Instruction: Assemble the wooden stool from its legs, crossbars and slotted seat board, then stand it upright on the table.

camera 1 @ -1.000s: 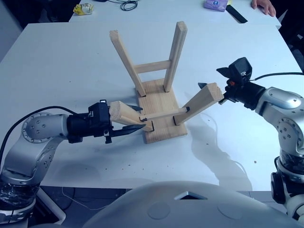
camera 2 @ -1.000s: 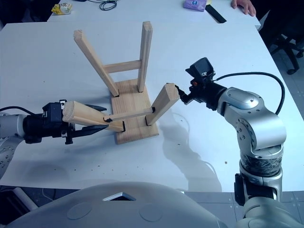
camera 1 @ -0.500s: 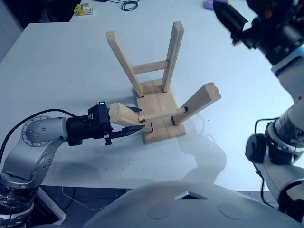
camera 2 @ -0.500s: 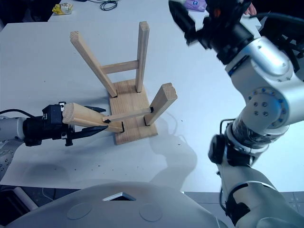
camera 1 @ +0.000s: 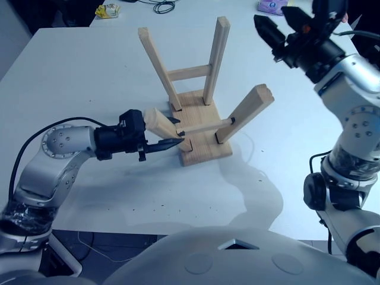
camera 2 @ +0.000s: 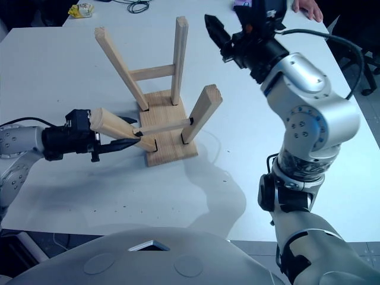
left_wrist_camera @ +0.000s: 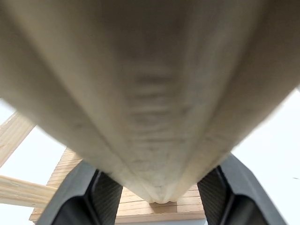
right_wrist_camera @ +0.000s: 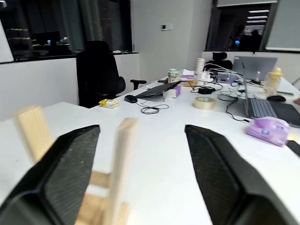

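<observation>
My left hand (camera 1: pixel 168 138) pinches a near leg (camera 1: pixel 155 119); my right hand (camera 1: pixel 280 24) is raised, spread and empty. A careless tug could wrench that leaning leg from the seat (camera 1: pixel 203 153).

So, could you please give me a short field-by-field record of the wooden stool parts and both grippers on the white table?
Stool: upside down, slotted wooden seat board flat on the white table
Far side: far left leg and far right leg stand up from the board, joined by the far crossbar
Near side: near left leg and near right leg lean outward, near crossbar between them
Left gripper: shut on the near left leg, low over the table
Right gripper: open, empty, raised in the air
Stood upright: not yet
</observation>
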Controlling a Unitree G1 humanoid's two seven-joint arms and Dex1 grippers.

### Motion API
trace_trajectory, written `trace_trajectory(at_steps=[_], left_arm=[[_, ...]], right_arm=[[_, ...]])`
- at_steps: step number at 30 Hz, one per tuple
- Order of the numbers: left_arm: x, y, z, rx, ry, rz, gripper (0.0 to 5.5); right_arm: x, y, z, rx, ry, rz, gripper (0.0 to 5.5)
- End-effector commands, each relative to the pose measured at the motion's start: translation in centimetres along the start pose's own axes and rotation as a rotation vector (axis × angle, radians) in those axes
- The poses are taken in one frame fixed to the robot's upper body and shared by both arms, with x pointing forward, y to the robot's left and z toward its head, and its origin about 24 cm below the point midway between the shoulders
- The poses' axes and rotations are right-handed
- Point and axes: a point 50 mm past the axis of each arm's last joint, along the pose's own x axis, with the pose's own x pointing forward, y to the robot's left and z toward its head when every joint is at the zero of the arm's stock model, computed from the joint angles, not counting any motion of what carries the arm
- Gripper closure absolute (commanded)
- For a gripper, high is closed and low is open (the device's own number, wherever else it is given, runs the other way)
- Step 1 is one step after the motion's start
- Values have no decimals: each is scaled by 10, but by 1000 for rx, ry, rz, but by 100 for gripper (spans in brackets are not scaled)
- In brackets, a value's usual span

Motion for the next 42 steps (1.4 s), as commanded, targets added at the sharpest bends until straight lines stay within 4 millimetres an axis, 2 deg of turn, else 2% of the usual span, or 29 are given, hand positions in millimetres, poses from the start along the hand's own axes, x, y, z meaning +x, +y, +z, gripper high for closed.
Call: trace_trajectory(at_steps=[1,4,7,10,13,16,18,20,22,24,29,34,38,40,42], left_arm=[[-10,8,-53,-153,291,82,345],[-10,13,-65,-179,324,119,345],[-9,11,-69,-197,323,130,345],[-4,11,-68,-208,305,137,345],[1,13,-67,-205,304,133,345],[6,14,-61,-209,302,115,345],[10,12,-59,-217,302,98,345],[15,11,-58,-224,298,68,345],[17,10,-57,-235,299,43,345],[18,9,-58,-244,305,14,345],[17,3,-58,-287,329,-49,345],[17,4,-59,-300,341,-43,345],[15,6,-62,-298,338,2,345],[16,5,-64,-298,337,9,345],[17,1,-65,-303,338,1,345]], right_arm=[[7,11,7,-14,-45,45,298],[7,19,22,-10,-105,94,347],[3,31,38,18,-181,172,387],[-3,44,40,46,-206,237,430],[-9,55,16,14,-109,283,480],[-16,62,-27,-96,79,286,524],[-18,66,-49,-131,144,285,550],[-19,71,-60,-132,163,275,550],[-17,75,-62,-126,149,273,550],[-14,81,-58,-109,112,272,550],[-8,90,-30,-49,-30,275,550],[-2,90,-32,-62,-54,212,550],[2,89,-19,58,-157,185,550],[4,85,-22,118,-153,168,550],[5,81,-43,56,-59,150,550]])
